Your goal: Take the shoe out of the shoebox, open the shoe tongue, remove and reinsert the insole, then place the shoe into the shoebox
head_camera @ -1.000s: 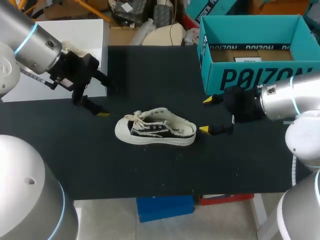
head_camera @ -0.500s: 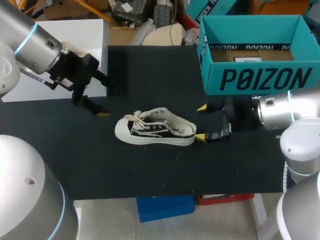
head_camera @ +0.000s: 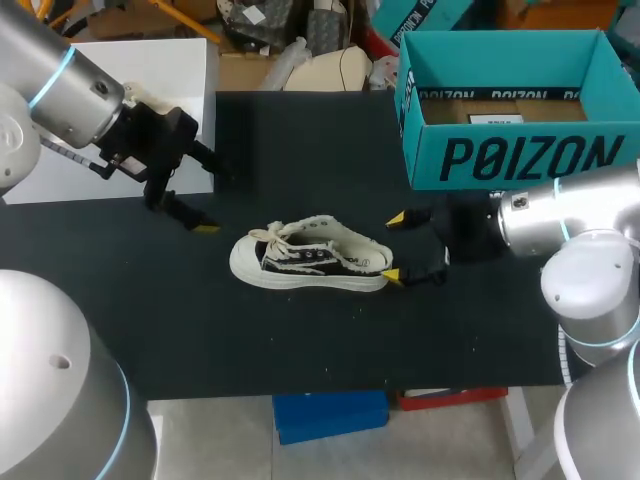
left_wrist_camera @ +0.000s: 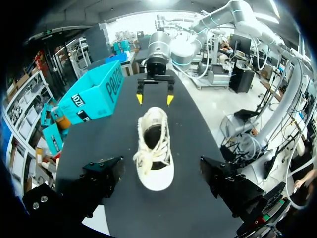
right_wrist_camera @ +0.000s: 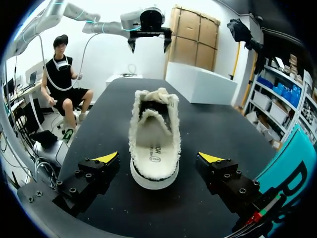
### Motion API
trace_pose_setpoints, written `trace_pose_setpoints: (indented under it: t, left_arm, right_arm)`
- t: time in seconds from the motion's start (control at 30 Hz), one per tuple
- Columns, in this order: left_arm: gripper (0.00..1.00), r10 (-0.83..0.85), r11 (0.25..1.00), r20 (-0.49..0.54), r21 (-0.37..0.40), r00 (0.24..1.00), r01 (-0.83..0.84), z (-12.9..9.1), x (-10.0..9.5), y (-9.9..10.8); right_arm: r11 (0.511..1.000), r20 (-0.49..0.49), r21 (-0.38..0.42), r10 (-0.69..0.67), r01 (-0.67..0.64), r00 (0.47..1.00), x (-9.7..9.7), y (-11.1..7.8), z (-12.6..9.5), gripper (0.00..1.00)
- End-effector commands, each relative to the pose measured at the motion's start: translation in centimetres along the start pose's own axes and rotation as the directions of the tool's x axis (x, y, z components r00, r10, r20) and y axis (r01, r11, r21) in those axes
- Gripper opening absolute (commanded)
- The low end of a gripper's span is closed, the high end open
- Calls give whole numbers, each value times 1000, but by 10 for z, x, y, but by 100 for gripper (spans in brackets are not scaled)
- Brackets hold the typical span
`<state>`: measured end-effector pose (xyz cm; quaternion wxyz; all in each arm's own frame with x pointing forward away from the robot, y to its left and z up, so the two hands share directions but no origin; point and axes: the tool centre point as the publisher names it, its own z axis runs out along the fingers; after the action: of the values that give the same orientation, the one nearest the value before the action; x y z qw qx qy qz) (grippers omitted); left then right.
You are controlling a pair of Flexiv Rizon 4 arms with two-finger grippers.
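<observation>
Notes shoe (head_camera: 312,257) upright on its sole near the middle of the table (head_camera: 300,340), outside the shoebox (head_camera: 500,130), laces tied, tongue not yet opened, insole seated inside. Finds the heel between the spread fingers of the right gripper (head_camera: 395,246), with a gap on each side in the right wrist view and no pinch. Places the left gripper (head_camera: 205,195) well apart beyond the toe, fingers likewise spread, holding nothing.

Judges the main risk thus: closing on the soft frayed collar rather than the firm sole rim probably crushes the heel and lets it slip or twist. Flags uneven finger contact as liable to skid the light shoe across the table. Warns against tugging the tongue with the heel unsecured. Rates snagged laces a lesser hazard.
</observation>
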<state>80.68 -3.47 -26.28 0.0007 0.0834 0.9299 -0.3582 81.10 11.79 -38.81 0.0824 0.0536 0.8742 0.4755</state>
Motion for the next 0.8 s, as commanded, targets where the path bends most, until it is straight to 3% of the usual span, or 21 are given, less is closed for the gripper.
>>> trace_pose_setpoints:
  t: [0.03, 0.8]
  left_arm:
    - [100, 2, 1000, 4, 0, 1000, -2, 2, 0, 1]
    - [100, 2, 1000, 4, 0, 1000, -2, 2, 0, 1]
  right_arm:
    - [1000, 29, 0, 13, -13, 1000, 0, -5, 13, 100]
    - [998, -3, 39, 42, -42, 999, -1, -18, 30, 100]
